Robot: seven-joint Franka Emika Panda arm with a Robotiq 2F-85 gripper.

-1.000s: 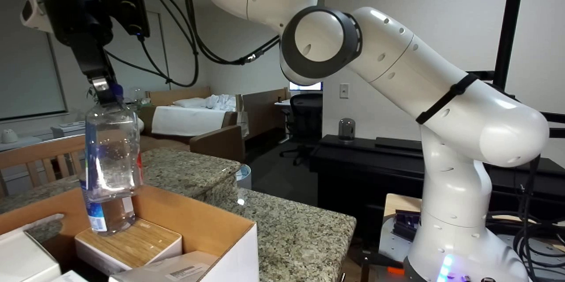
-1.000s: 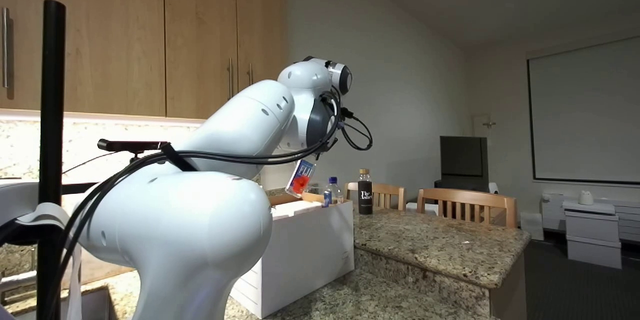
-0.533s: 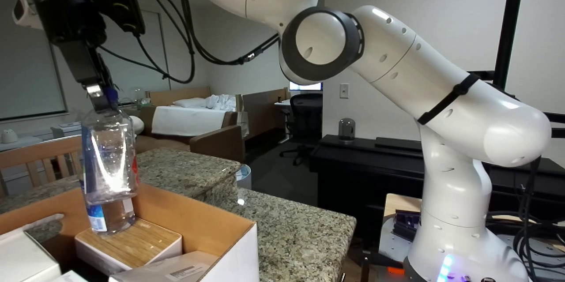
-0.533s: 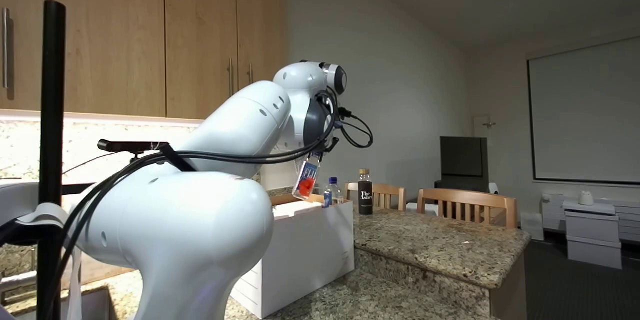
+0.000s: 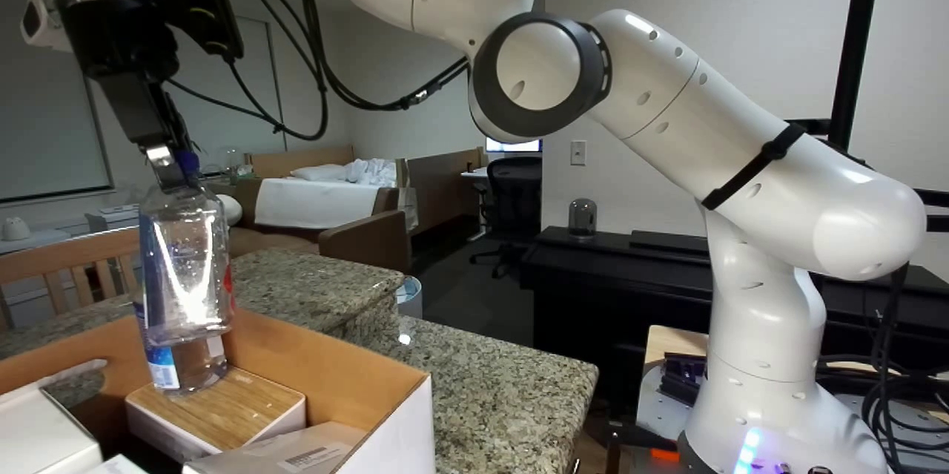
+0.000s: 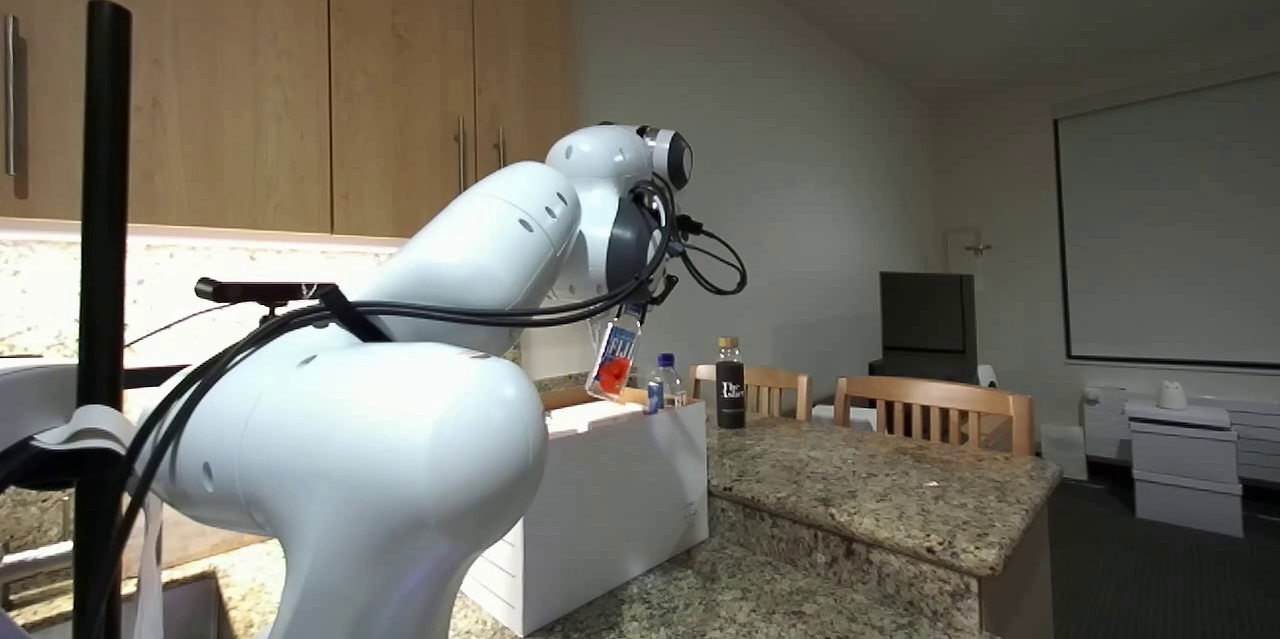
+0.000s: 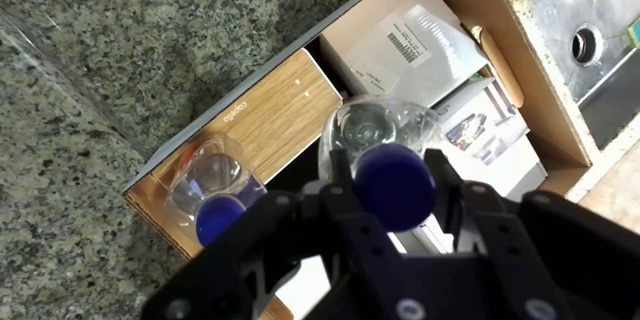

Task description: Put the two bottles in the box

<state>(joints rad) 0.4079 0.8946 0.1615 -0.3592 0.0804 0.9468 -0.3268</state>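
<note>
While the gripper point(image 7: 392, 167) is clenched on the top of a clear bottle point(image 5: 185, 266), its fingers point(image 7: 444, 172) lie on opposite sides of the dark blue cap point(image 7: 395, 190). This held bottle hangs over the inside of the box point(image 6: 615, 509); whether its base touches anything below cannot be told. In an exterior view it is tilted, showing a label point(image 6: 612, 357) that is blue with a red patch and the letters FIJI. Close by, inside the box and near a corner, a standing bottle point(image 7: 212, 192), also clear and blue-capped, rests upright on a wood-topped carton point(image 7: 282, 112) printed with the word capello; in an exterior view the held bottle partly covers it. Next to that carton sit a film-wrapped package point(image 7: 410, 59) and a white carton point(image 7: 470, 129) with a picture on its face, with more pale packages point(image 5: 48, 433) packed in around them. Brown within and white outside, the box sits on a granite counter point(image 6: 720, 594), near a metal sink point(image 7: 555, 14). Beyond it, on a raised ledge point(image 6: 860, 459) of similar speckled stone, stands a tall bottle point(image 6: 731, 394) in a black sleeve, with wooden chairs point(image 6: 935, 392) past the edge. Farther out, the white arm point(image 5: 741, 133) stretches back from the gripper in both exterior views, and deeper in the room a bed point(image 5: 319, 203) shows in the background.
</note>
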